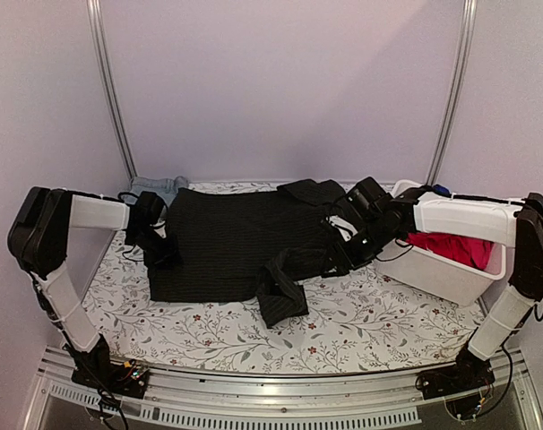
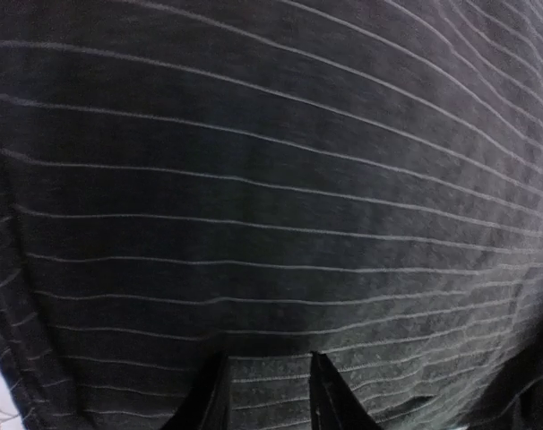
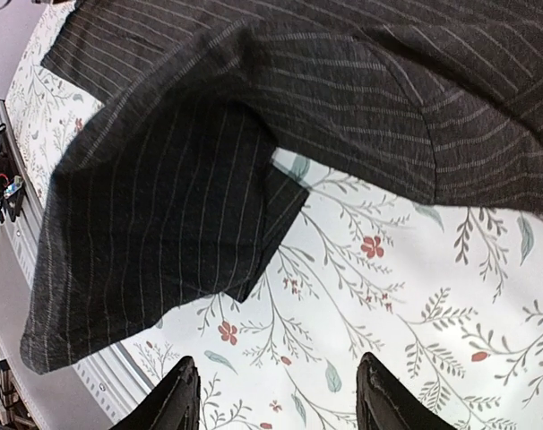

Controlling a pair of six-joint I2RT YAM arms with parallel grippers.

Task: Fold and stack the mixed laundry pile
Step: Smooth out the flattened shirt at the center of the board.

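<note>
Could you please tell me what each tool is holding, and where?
The right tool holds nothing; it is open over the floral cover. The left tool sits against the pinstriped shirt at its left edge; a grip cannot be confirmed.

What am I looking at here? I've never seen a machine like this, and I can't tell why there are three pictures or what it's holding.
These are two robot arms bolted side by side, each ending in a two-finger gripper. The wide picture looks down from above and behind them; the other two come from a camera on each wrist. On the floral table cover lies a black pinstriped shirt, spread out. A light blue denim piece sits at the back left; a white bin on the right holds red-pink cloth. The left gripper is right against the shirt; whether it grips is unclear. The right gripper is open above the cover, holding nothing.
</note>
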